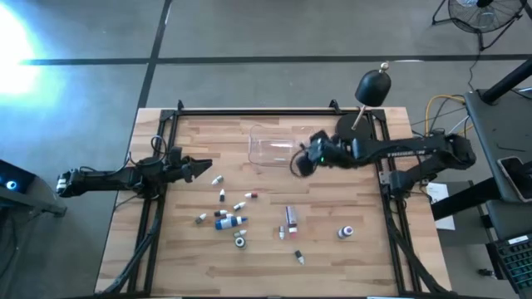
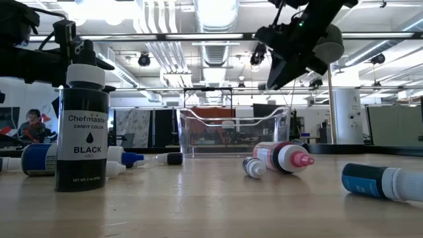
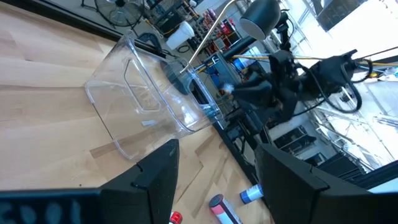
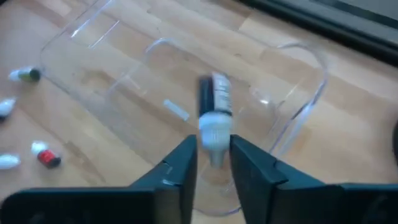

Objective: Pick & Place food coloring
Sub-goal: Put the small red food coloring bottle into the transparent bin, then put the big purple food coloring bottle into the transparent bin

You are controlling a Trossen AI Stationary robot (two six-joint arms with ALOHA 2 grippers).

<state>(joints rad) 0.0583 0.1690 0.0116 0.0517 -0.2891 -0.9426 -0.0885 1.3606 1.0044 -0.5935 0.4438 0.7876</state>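
Hovering over the clear plastic tub (image 1: 274, 148) at the far middle of the table (image 1: 166, 257), the right gripper (image 4: 212, 158) has its fingers nearly together, pinching one food coloring bottle (image 4: 214, 112) by its cap end, body pointing down into the tub. Progress looks early: the tub reads as empty in the wrist views, nothing visibly resting on its floor, so this would be the first drop, not yet released. Rest of the food coloring is loose on the wood in front of the tub: a cluster near the centre-left (image 1: 226, 218), a pair lying side by side (image 1: 290, 218), one lying off to the right (image 1: 346, 232), one nearest the front edge (image 1: 298, 258), and a black-labelled bottle (image 2: 82, 125) standing upright close to the low camera. Roughly a dozen left to move. Left gripper (image 1: 202, 168) waits at the left side of the table, fingers spread, holding nothing.
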